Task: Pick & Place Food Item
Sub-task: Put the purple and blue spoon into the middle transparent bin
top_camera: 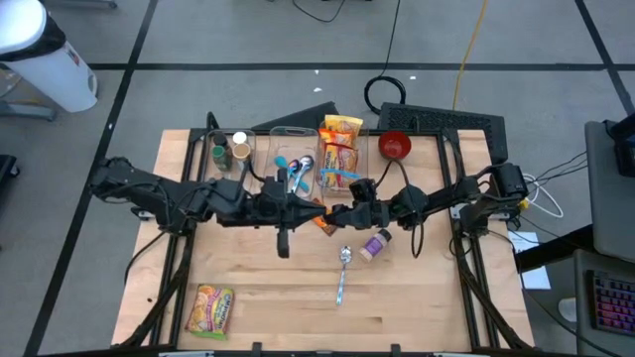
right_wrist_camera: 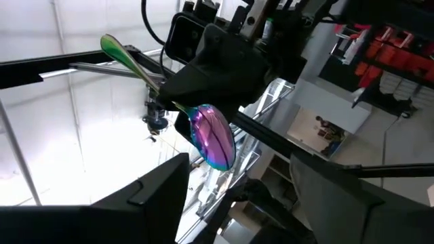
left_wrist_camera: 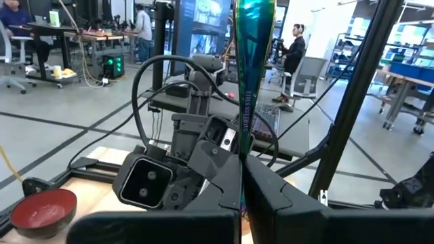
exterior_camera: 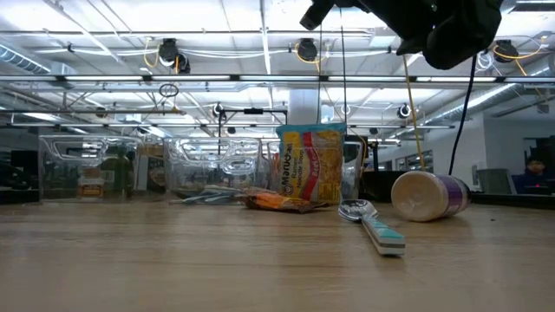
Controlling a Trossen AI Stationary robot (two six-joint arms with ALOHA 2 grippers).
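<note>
With my left gripper (left_wrist_camera: 241, 196) pinching the iridescent spoon (right_wrist_camera: 211, 135) mid-air above the worktop (top_camera: 417, 297) and my right gripper (right_wrist_camera: 237, 193) spread around its bowl, a loose handover could drop it.

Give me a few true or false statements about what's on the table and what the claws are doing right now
1. The left claw is shut on an iridescent spoon. True.
2. The red bowl sits at the table's front edge. False: it is at the back, right of the clear bins.
3. A snack packet lies near the front left corner. True.
4. The purple-labelled container stands upright. False: it lies on its side.
5. The right claw is open. True.
</note>
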